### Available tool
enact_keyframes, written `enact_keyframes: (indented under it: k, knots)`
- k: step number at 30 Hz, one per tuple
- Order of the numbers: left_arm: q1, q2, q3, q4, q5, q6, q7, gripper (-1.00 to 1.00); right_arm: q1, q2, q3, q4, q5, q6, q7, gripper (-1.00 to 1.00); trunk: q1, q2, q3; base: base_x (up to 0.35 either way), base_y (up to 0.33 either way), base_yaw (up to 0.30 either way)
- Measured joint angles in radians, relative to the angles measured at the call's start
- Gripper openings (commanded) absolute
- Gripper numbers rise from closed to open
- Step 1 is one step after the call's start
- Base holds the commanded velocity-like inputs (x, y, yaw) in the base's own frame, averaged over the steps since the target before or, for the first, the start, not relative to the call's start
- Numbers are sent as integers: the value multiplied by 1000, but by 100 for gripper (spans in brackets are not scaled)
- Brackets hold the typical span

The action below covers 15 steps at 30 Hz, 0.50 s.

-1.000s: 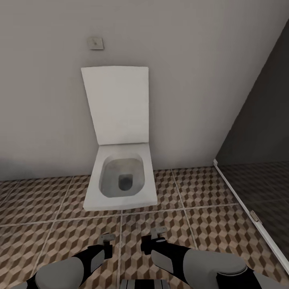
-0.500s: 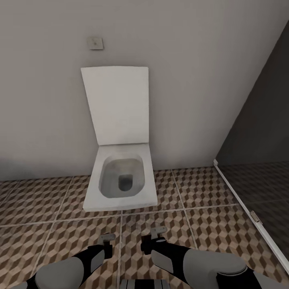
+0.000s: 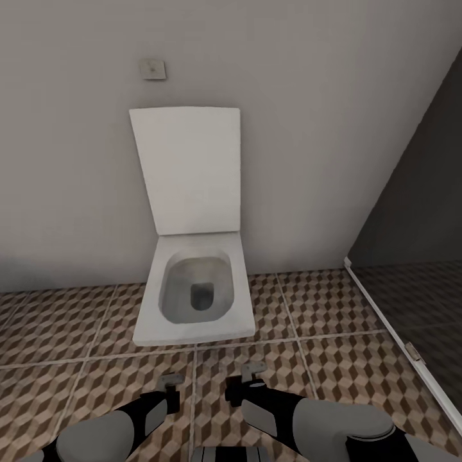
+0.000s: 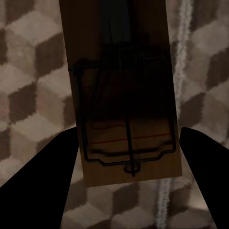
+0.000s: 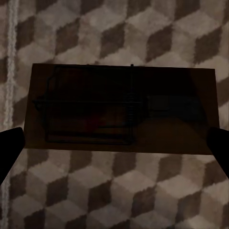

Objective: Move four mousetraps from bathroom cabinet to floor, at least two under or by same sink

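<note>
Between the left gripper's (image 4: pixel 129 143) dark fingers, the mousetrap (image 4: pixel 125 90) ran past the frame's edge. The right-hand mousetrap (image 5: pixel 121 109) lay shadowed, its wire blurred.

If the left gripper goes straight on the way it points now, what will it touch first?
Most likely the tiled floor. The left gripper points down at it, with a mousetrap between its fingers, so the mousetrap's far end would probably reach the tiles first. How far the floor lies is unclear.
</note>
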Motion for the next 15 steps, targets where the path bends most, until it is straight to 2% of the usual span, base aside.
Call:
enact_keyframes:
  k: [9,10,15]
  knots:
    - [0,0,0,0,0,0,0,-100,0,0,0,0,1,0,0,-100,0,0,0,5,2,0]
    - [0,0,0,0,0,0,0,-100,0,0,0,0,1,0,0,100,0,0,0,0,0,0]
    - [0,0,0,0,1,-1,0,-100,0,0,0,0,2,-2,0,100,0,0,0,0,0,0]
